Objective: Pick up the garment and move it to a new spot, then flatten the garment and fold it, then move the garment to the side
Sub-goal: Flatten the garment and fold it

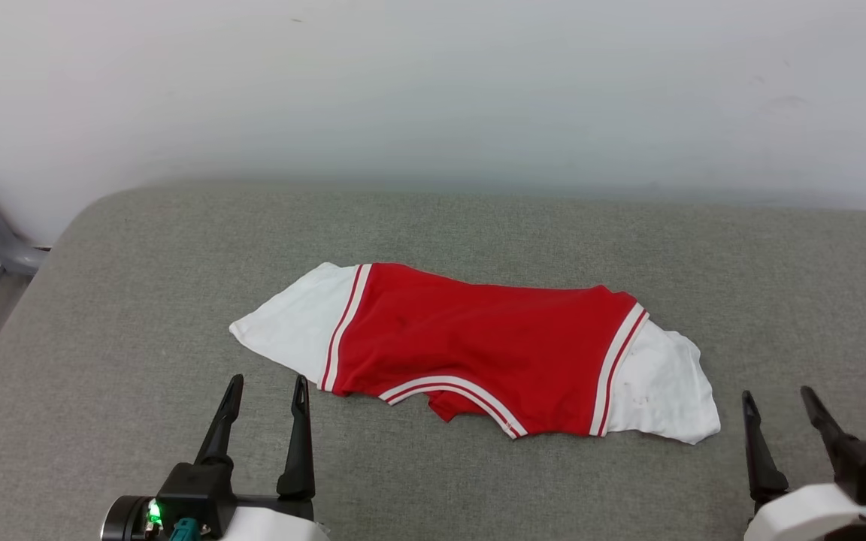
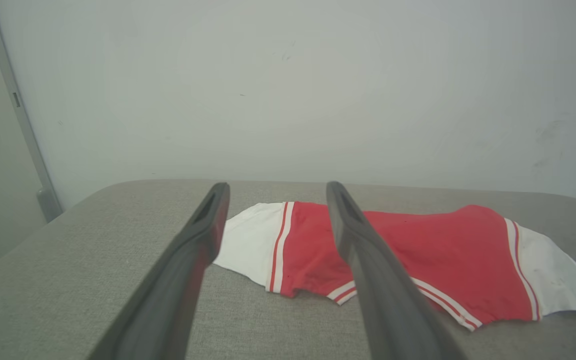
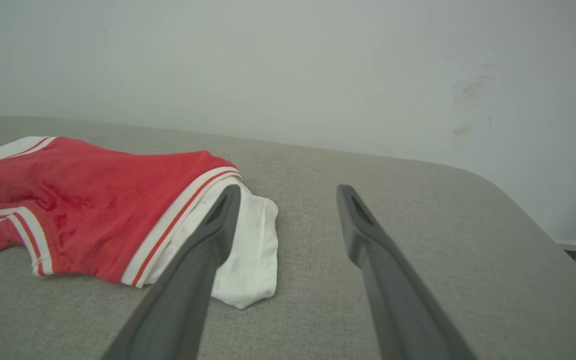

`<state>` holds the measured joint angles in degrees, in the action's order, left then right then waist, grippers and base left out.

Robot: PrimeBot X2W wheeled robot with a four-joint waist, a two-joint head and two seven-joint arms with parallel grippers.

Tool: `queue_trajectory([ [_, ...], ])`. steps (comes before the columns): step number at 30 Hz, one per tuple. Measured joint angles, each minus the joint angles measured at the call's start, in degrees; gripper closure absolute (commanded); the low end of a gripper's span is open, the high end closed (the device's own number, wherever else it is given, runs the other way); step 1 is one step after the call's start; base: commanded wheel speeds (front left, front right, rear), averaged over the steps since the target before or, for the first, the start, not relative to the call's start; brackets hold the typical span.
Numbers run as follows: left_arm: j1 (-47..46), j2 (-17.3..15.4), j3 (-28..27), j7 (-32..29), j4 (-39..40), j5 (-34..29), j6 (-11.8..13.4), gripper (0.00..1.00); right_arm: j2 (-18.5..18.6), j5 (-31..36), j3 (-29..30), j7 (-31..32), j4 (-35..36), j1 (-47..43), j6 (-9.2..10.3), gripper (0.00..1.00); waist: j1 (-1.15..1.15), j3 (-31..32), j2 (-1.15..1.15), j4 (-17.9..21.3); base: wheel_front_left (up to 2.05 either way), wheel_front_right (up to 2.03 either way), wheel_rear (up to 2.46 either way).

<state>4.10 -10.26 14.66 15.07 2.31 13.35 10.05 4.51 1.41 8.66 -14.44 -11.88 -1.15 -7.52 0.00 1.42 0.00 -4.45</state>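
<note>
The garment [image 1: 478, 346] is seen at the centre of the frame, laid as a wide band on the grey cushion [image 1: 140, 300], with a white sleeve at each end. The left gripper [image 1: 267, 379], lower left, and the right gripper [image 1: 777, 392], lower right, are held just short of it, fingers spread and empty, probably so each end can be reached.

The place looks like a spare test room or lab: a grey cloth-covered desk [image 1: 140, 300] with rounded corners stands against a plain, scuffed white wall [image 1: 433, 90], and a grey metal post [image 2: 22, 120] runs up at the left.
</note>
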Motion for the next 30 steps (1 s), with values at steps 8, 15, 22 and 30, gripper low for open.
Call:
queue_trajectory([
  [8, -0.3, 3.3, -2.4, 0.0, -0.7, -3.3, -2.8, 0.0, 9.1, -8.4, -7.3, 24.3, -4.3, 5.8, -0.02, 0.0, 0.0, -2.0, 0.0, -0.4, 0.0, 0.0, 0.0],
  [15, -1.3, 5.5, -3.0, 0.0, -1.5, -5.4, -4.5, 0.0, 16.9, -20.5, -13.3, 46.2, -3.0, 9.9, 0.0, 0.0, 0.01, -4.9, 0.0, -2.2, 0.0, 0.0, 0.0],
  [22, -2.5, 6.7, -2.9, 0.0, -1.9, -6.8, -5.0, 0.0, 20.9, -24.2, -15.7, 53.3, -3.1, 12.3, 0.0, 0.0, 0.01, -7.6, 0.0, -5.0, 0.0, 0.0, 0.0],
  [30, -3.3, 7.1, -2.2, 0.0, -1.9, -7.4, -4.9, 0.0, 21.6, -25.7, -17.0, 52.6, -5.4, 13.0, 0.0, 0.0, 0.01, -9.9, 0.0, -7.6, 0.0, 0.0, 0.0],
])
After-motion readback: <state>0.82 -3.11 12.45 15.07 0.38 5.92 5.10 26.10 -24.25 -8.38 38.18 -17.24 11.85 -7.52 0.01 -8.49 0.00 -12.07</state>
